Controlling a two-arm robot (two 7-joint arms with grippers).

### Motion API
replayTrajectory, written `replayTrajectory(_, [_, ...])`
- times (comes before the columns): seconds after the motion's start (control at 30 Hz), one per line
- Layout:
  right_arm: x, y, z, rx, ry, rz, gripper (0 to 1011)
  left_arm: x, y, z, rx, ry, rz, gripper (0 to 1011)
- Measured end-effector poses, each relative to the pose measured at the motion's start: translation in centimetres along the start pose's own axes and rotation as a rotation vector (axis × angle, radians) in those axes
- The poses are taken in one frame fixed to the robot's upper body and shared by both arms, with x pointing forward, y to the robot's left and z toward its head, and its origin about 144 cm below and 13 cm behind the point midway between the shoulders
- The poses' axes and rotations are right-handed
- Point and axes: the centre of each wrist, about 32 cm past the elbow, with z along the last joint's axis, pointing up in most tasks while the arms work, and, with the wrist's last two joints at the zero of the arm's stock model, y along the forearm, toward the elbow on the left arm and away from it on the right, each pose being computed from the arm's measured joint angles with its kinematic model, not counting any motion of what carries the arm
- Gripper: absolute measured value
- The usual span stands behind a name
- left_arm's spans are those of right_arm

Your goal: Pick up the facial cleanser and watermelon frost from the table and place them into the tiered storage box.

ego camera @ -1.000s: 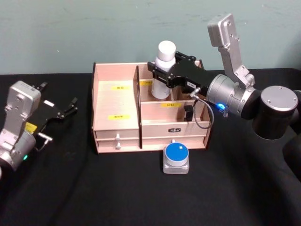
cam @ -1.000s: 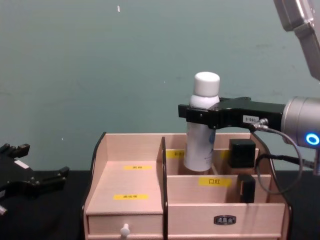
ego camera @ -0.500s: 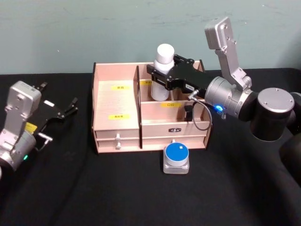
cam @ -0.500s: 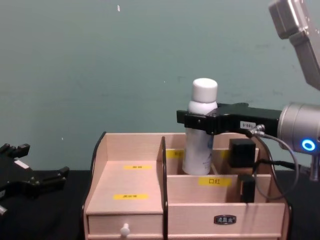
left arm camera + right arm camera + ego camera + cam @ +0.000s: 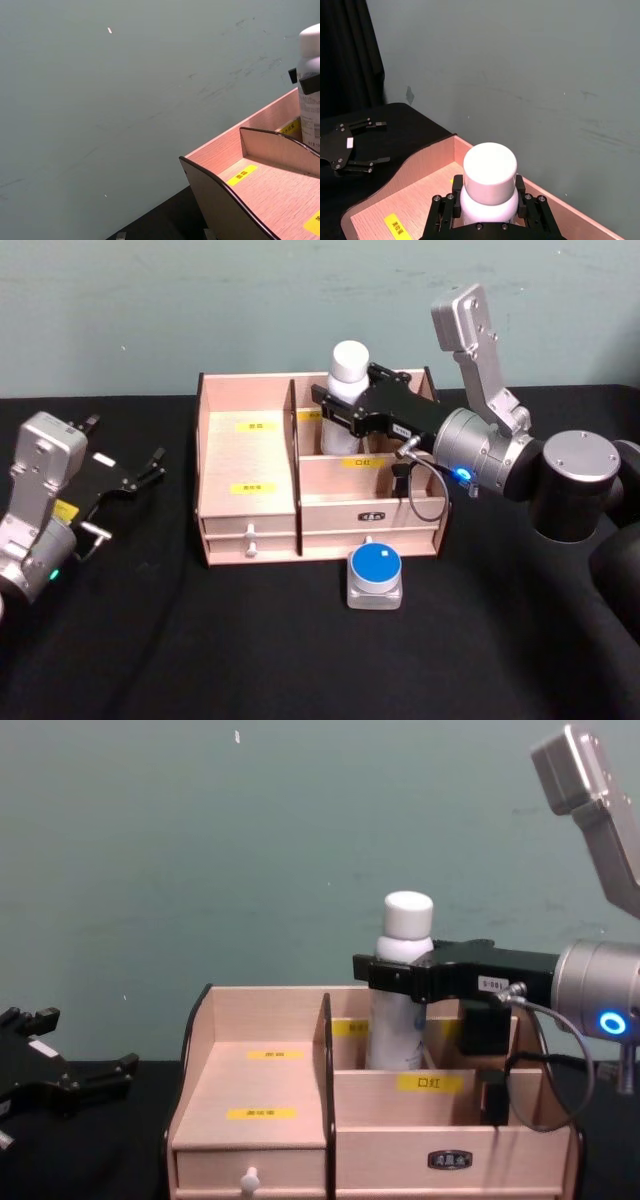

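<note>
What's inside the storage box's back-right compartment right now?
A white-capped bottle, upright, gripped by the right gripper. Its base is hidden behind the divider. Left gripper idles at left.

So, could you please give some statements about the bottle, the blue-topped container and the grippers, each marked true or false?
1. The right gripper is shut on the white bottle. True.
2. The white bottle lies on its side. False: it is upright, its lower part inside a rear compartment of the tiered storage box.
3. The blue-topped container is inside the box. False: it sits on the table in front of the box.
4. The left gripper is open and empty, at the robot's left. True.
</note>
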Motion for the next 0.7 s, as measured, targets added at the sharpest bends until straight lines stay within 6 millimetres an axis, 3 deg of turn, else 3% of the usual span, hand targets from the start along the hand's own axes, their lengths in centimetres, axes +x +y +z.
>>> replayTrajectory(0.7, [0.5,0.5,-1.2,-0.032,0.018,0.005,593,0.0,0.0,0.0,0.0,0.0,0.0,1001])
